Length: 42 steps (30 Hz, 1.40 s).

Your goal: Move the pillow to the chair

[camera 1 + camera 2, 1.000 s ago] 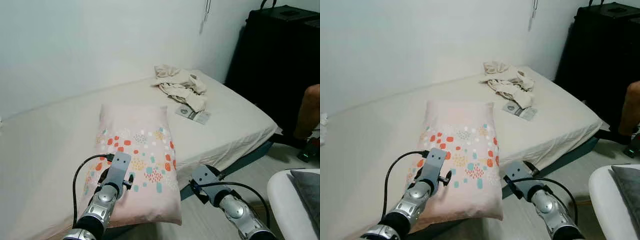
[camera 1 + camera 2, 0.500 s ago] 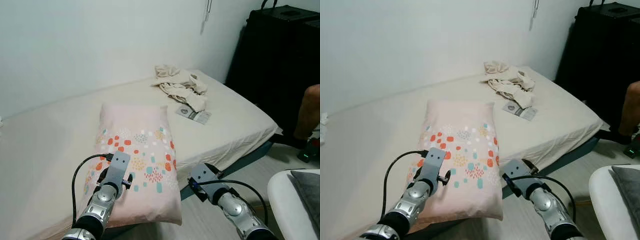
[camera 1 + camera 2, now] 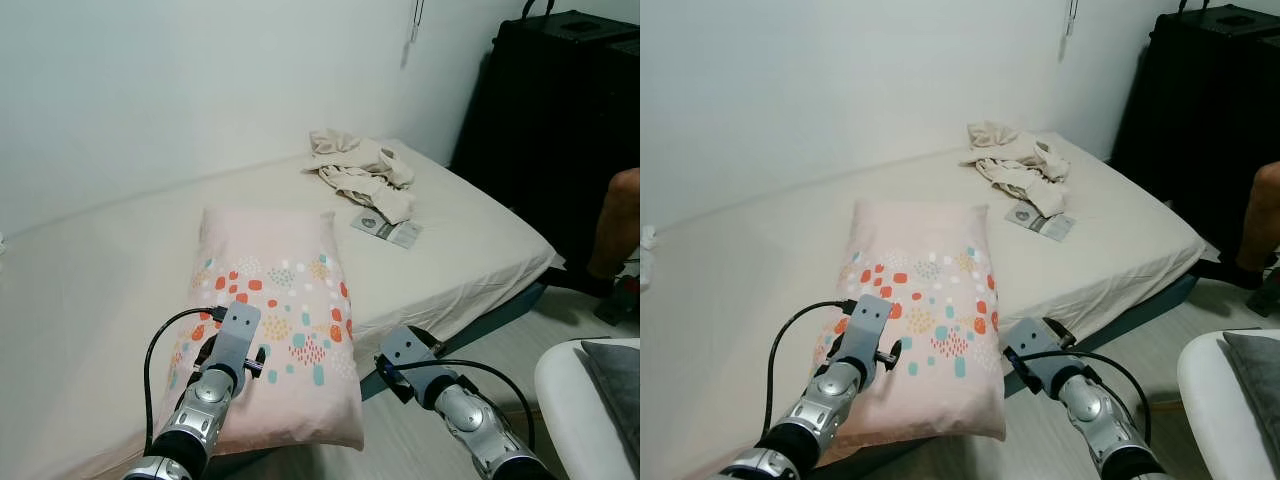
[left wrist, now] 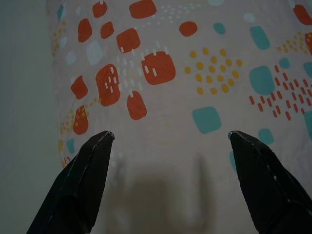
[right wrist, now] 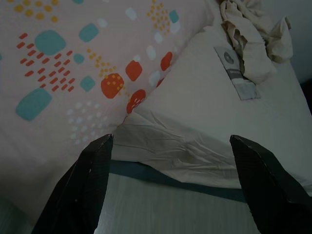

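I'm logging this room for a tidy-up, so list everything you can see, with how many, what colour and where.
pillow: one, pale pink with orange, teal and yellow spots, on the bed's near edge.
bed: one, cream sheet, along the white wall.
crumpled clothes: one heap, beige, at the bed's far end.
packet: one, grey, flat on the sheet beside the clothes.
cabinet: one, black, right of the bed.
chair: one, white with a grey cushion, lower right.
person's leg: one, by the cabinet.
left end effector: open, over the pillow.
right end effector: open, at the pillow's right edge, over the bed's edge.
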Tool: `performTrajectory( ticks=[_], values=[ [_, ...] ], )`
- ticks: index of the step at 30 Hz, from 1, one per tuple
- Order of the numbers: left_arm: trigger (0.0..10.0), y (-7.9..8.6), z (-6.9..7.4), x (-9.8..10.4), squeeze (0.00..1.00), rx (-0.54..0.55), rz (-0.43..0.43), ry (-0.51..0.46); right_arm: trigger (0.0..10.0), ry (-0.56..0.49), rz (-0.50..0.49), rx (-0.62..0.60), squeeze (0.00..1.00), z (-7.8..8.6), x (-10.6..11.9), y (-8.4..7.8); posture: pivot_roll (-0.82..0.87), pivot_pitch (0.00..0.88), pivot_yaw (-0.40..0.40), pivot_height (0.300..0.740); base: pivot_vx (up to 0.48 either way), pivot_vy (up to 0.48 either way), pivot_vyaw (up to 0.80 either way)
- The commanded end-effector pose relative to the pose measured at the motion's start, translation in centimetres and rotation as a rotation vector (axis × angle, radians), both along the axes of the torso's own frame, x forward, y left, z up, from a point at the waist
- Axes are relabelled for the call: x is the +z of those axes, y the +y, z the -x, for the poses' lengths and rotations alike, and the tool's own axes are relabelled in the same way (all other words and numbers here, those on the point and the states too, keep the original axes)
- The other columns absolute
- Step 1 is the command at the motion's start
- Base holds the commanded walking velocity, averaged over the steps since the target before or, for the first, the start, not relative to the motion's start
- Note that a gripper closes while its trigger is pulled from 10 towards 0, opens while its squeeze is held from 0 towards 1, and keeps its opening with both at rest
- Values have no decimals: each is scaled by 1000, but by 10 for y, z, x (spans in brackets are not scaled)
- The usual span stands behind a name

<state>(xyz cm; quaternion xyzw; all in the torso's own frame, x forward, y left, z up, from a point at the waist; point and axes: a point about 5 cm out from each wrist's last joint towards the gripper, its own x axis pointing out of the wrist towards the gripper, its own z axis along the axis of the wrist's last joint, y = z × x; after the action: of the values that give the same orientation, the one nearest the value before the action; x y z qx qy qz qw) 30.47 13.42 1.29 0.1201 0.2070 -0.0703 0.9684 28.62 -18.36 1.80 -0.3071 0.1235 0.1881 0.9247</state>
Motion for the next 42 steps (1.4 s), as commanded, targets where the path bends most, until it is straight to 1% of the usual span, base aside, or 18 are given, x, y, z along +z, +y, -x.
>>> performTrajectory(
  ticks=[1, 20, 30, 42],
  values=[
    [10000, 3, 1, -1, 0, 9, -3, 15, 10000, 9, -8, -10, 0, -1, -1, 1, -125, 70, 14, 740, 0, 0, 0],
    [10000, 1, -1, 0, 0, 4, -1, 12, 10000, 13, -10, -16, 0, 0, -2, 0, -136, 69, 18, 740, 0, 0, 0],
    [10000, -4, -1, -1, 0, -9, 2, 15, 10000, 12, -15, -13, 0, 0, -2, 1, -149, 50, 23, 740, 0, 0, 0],
    [10000, -5, -2, 0, 0, -12, 3, 11, 10000, 15, -21, -16, 0, 2, -3, 0, -154, 37, 20, 740, 0, 0, 0]
  ],
)
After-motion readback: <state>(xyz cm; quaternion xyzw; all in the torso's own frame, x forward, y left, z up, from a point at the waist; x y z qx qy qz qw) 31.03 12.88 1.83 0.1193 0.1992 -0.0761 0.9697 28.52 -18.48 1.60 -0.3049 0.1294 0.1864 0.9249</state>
